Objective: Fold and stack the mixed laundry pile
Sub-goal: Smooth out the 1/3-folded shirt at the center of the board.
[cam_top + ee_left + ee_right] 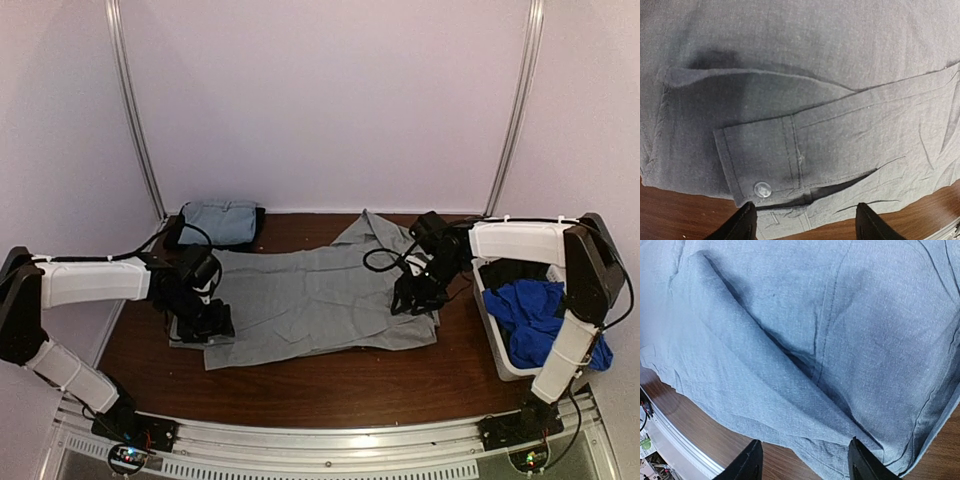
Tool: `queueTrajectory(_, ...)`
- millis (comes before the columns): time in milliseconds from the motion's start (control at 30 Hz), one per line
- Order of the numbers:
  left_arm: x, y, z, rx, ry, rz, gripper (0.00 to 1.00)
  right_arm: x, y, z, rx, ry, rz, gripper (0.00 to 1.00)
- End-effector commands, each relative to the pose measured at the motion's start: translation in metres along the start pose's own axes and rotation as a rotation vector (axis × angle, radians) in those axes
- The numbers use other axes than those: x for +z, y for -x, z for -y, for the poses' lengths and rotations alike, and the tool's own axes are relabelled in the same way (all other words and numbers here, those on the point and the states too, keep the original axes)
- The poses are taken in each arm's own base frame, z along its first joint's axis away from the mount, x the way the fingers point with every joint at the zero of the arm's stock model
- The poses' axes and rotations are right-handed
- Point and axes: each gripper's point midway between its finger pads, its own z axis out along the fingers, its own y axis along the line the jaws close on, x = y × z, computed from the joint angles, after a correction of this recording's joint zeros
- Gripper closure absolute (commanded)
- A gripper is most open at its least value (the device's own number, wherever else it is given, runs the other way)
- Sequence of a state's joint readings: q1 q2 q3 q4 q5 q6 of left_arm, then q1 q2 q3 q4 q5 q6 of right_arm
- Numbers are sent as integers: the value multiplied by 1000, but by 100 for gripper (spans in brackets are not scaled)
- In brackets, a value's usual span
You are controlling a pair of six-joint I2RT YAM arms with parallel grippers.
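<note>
Lying flat on the table (300,385), the grey shirt (320,295) spans both arms. The left gripper (205,323) sits over the buttoned cuff (760,160), fingers apart. The right gripper (413,300) sits over the shirt's right edge, fingers apart. A blue piece (540,310) lies in the bin (493,340).

table (330,385): brown wood, glossy | bin (493,335): white plastic, rectangular, sat at the table's right end | rail (330,440): ridged metal, ran along the near edge | poles (135,110): two, straight, stood against white back wall (330,100)
</note>
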State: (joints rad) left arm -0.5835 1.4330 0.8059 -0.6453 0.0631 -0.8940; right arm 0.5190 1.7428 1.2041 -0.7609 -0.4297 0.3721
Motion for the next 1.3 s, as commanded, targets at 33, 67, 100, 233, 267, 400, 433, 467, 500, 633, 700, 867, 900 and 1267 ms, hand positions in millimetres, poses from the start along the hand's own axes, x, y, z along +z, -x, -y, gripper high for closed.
queueTrajectory(33,-7,-13,-12,-68,-2,-7,32,-19,3,-8,-24,28,29,41)
queueTrajectory(67,-8,-16,-17,-79,7,-3,32,-18,2,-8,-24,30,25,41)
queueTrajectory(100,-7,-20,-23,-88,13,-2,32,-17,0,-8,-22,30,19,41)
queueTrajectory(233,7,-28,-29,-116,-8,-16,32,-16,-3,-8,-17,42,18,41)
queueTrajectory(267,10,-28,-30,-116,-5,-17,31,-15,-4,-8,-17,46,15,41)
queueTrajectory(400,19,-23,-23,-98,-27,-18,32,-16,-6,-8,-23,48,10,41)
queueTrajectory(433,22,-24,-21,-100,-34,-23,33,-16,-5,-9,-25,49,11,41)
queueTrajectory(467,25,-24,-21,-105,-38,-27,34,-17,-5,-9,-27,49,11,41)
queueTrajectory(500,27,-23,-18,-107,-48,-31,36,-18,-5,-9,-28,46,11,41)
queueTrajectory(633,25,-17,-2,-106,-118,-22,64,-22,-4,-8,-32,36,22,41)
queueTrajectory(700,15,-10,5,-93,-137,-8,77,-24,-3,-8,-32,37,27,41)
queueTrajectory(867,-35,13,36,-40,-203,37,100,-31,1,-9,-34,42,39,41)
queueTrajectory(900,-44,18,43,-32,-217,40,100,-32,3,-9,-38,44,42,41)
queueTrajectory(1267,-148,142,198,162,-583,263,100,-75,21,-9,-55,118,153,41)
